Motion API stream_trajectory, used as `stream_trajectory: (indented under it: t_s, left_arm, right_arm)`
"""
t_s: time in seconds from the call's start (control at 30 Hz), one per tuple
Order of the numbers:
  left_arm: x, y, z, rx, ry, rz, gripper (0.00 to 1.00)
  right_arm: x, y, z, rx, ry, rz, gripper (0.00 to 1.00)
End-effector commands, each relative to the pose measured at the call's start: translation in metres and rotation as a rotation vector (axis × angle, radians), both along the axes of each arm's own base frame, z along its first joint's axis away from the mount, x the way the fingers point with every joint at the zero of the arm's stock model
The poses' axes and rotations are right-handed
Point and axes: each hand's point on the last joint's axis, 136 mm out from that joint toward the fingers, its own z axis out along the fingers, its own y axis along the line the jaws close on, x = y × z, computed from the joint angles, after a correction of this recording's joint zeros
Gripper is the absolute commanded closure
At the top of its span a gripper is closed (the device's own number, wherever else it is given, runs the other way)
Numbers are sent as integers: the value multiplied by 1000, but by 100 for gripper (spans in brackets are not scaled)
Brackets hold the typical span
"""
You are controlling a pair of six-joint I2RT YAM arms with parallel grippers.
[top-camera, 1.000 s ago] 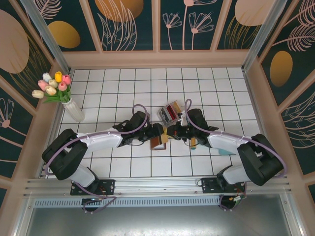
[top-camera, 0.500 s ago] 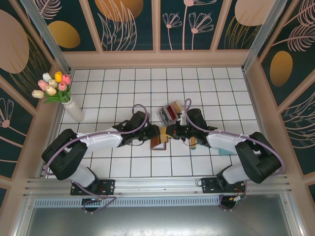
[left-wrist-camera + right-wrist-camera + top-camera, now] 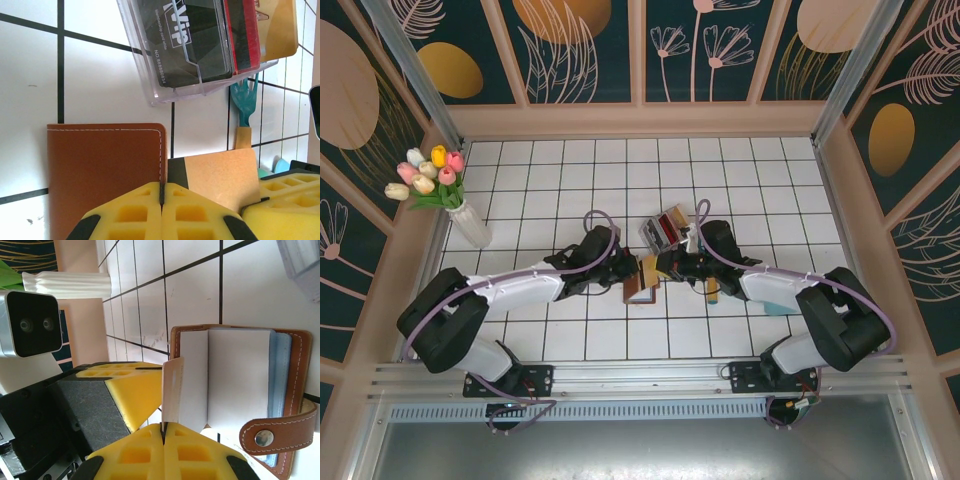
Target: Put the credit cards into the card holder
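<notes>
Looking down from the top, the two arms meet near the middle of the white tiled table [image 3: 560, 180]. The left gripper [image 3: 636, 268] and the right gripper [image 3: 658, 268] are tip to tip, just over the brown wallet [image 3: 638, 292], with a tan card [image 3: 649, 265] between them. A clear box [image 3: 656, 236] of cards [image 3: 670, 222] lies just behind the wallet. A white vase [image 3: 472, 226] stands well apart on the left. From the left wrist, the yellow fingers [image 3: 135, 215] are pressed shut on the edge of the wallet's brown leather. The tan card, with a black stripe, shows just right of their tips, and the right gripper's yellow pads sit at its lower corner. The box holds a black card [image 3: 190, 35], a red card [image 3: 245, 35] and a yellow card [image 3: 280, 25]. A teal tool [image 3: 244, 100] lies beside the box. From the right wrist, the fingers [image 3: 195, 455] pinch the tan card tight, and it stands up on its edge. The wallet lies open, showing white and blue pockets and a strap [image 3: 270, 432] with a metal snap. The card is at the wallet's left rim; I cannot tell if it is in a pocket. One left finger is right beside the card.
</notes>
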Motion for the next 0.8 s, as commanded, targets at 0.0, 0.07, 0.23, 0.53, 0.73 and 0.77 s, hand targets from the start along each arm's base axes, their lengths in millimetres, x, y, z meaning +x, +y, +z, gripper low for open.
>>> stream_trajectory:
  t_s: [0.0, 0.07, 0.23, 0.53, 0.73, 0.77]
  left_arm:
    - [-8, 13, -9, 45, 23, 21, 100]
    - [-8, 16, -7, 38, 11, 29, 100]
    - [-9, 32, -10, 75, 16, 55, 100]
    - [-16, 70, -20, 167, 30, 89, 100]
    - [-25, 85, -38, 226, 59, 80, 100]
    - [-26, 87, -39, 243, 57, 76, 100]
  right_arm:
    - [3, 4, 11, 14, -53, 22, 100]
    - [6, -2, -1, -64, -44, 0, 100]
    - [9, -13, -22, -263, -62, -17, 100]
    - [7, 6, -29, -282, -69, 41, 100]
    - [10, 10, -43, -382, -61, 37, 100]
    - [11, 10, -45, -417, -75, 40, 100]
